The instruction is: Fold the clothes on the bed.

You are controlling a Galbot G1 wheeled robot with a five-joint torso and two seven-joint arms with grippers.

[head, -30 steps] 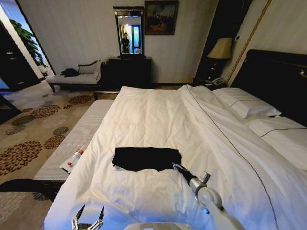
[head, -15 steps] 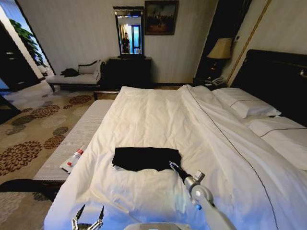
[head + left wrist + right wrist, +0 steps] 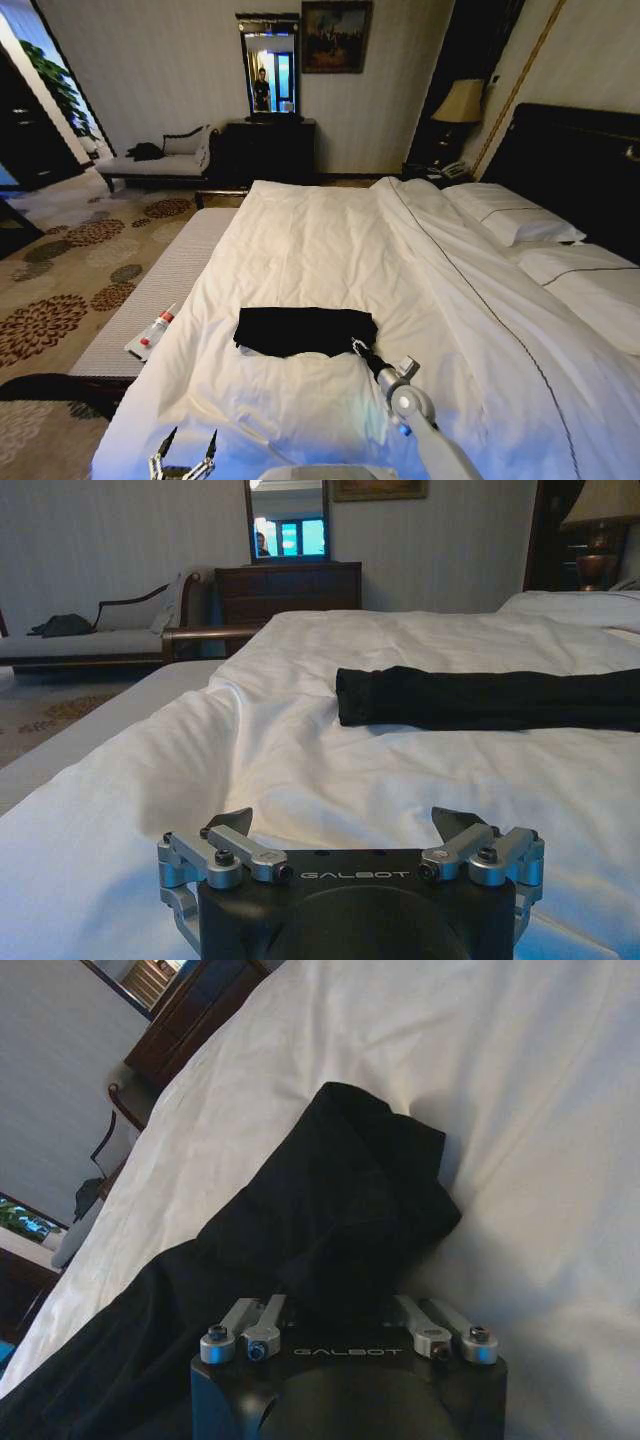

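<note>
The clothes (image 3: 300, 329), one black garment, lie as a flat folded band across the near part of the bed (image 3: 330, 240), on its white duvet. My right gripper (image 3: 356, 346) is at the garment's near right corner. In the right wrist view the right gripper (image 3: 335, 1305) is closing on a bunched fold of the clothes (image 3: 340, 1200), and the cloth hides its fingertips. My left gripper (image 3: 185, 452) hangs open over the duvet's near edge, well short of the garment. In the left wrist view the left gripper (image 3: 345, 820) is empty and the clothes (image 3: 480, 698) lie farther off.
A grey bench (image 3: 170, 290) along the bed's left side carries a small tube (image 3: 152, 333). White pillows (image 3: 510, 215) and a dark headboard (image 3: 580, 160) are on the right. A chaise (image 3: 160, 160), a dresser with mirror (image 3: 268, 145) and a lamp (image 3: 460, 102) stand by the far wall.
My right arm has slid a little left and forward, bringing its gripper onto the garment's near right corner. The left gripper has stayed where it was.
</note>
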